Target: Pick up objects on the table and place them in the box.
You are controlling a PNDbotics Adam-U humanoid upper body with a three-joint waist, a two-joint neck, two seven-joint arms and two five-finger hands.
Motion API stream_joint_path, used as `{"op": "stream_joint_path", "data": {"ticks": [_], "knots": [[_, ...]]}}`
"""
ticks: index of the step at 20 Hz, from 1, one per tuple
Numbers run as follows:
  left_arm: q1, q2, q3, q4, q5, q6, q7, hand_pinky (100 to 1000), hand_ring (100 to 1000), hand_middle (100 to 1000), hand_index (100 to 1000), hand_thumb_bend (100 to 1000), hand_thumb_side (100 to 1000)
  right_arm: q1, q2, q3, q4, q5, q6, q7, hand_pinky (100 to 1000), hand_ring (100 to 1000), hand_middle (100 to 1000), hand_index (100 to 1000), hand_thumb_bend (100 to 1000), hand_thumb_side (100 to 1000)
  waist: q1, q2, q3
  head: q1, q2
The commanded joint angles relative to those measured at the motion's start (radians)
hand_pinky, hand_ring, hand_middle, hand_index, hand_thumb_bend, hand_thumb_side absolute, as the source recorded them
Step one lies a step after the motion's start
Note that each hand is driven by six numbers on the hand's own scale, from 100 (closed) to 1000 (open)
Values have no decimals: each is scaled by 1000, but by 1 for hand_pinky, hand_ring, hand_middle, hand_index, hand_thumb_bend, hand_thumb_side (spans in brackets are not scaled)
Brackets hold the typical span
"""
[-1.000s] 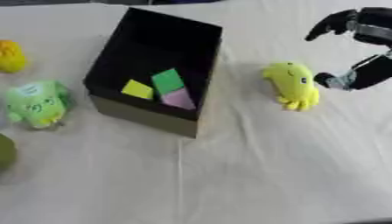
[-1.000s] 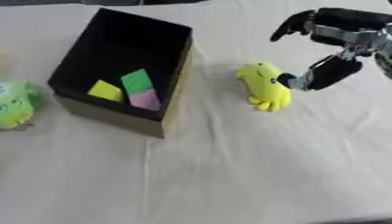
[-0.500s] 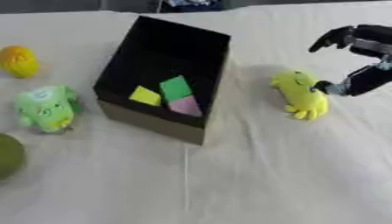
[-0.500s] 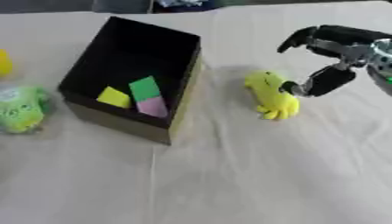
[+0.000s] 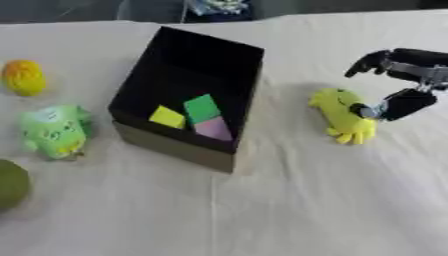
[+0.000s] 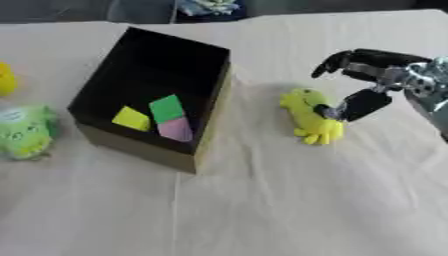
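One yellow plush toy (image 6: 308,116) lies between the right hand's (image 6: 374,80) spread, unclosed fingers (image 6: 337,60).

The right hand (image 6: 372,82) has dropped lower beside the black box (image 5: 188,97) and now brackets the yellow plush toy (image 6: 308,116) from above. Its thumb (image 6: 354,106) has stayed close in, tip still right at the toy's side facing away from the box. The fingers (image 6: 337,61) arch over the toy's far end, still spread. The toy itself has turned slightly.
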Motion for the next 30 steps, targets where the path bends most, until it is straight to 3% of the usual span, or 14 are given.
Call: {"op": "stream_joint_path", "data": {"ticks": [1, 13, 18, 19, 21, 26, 27, 30], "knots": [[-16, 19, 5, -15, 5, -1, 5, 841, 840, 830, 904, 380, 666, -25, -5, -2, 39, 19, -4, 7, 881, 925, 878, 886, 287, 367, 5, -4, 2, -3, 1], [-24, 17, 5, -15, 8, -9, 14, 841, 840, 822, 896, 379, 660, -65, 39, 16, 145, 95, -33, 105, 878, 922, 861, 889, 301, 406, 8, 4, 6, -4, 30], [-28, 16, 4, -15, 9, -13, 18, 841, 840, 819, 893, 379, 659, -83, 55, 23, 163, 98, -43, 128, 870, 898, 706, 857, 303, 388, 9, 7, 6, -4, 37], [-28, 16, 4, -15, 9, -14, 18, 841, 840, 819, 892, 379, 659, -85, 57, 23, 160, 95, -47, 123, 861, 880, 634, 817, 313, 352, 9, 8, 7, -3, 39], [-29, 16, 5, -15, 9, -15, 19, 841, 839, 818, 891, 378, 659, -86, 59, 24, 147, 85, -52, 101, 853, 860, 582, 769, 306, 310, 10, 9, 7, -1, 44], [-33, 14, 5, -15, 9, -17, 19, 841, 837, 815, 887, 377, 658, -88, 57, 25, 117, 69, -48, 24, 825, 794, 512, 675, 296, 175, 10, 8, 8, 0, 52], [-34, 13, 5, -15, 9, -18, 20, 841, 836, 813, 886, 377, 657, -89, 57, 26, 115, 71, -46, 9, 808, 762, 490, 650, 294, 105, 10, 8, 9, 0, 53], [-35, 11, 6, -15, 8, -21, 22, 840, 835, 811, 884, 378, 655, -92, 61, 31, 122, 84, -47, -32, 795, 742, 482, 634, 277, 100, 10, 6, 11, -3, 54]]}}
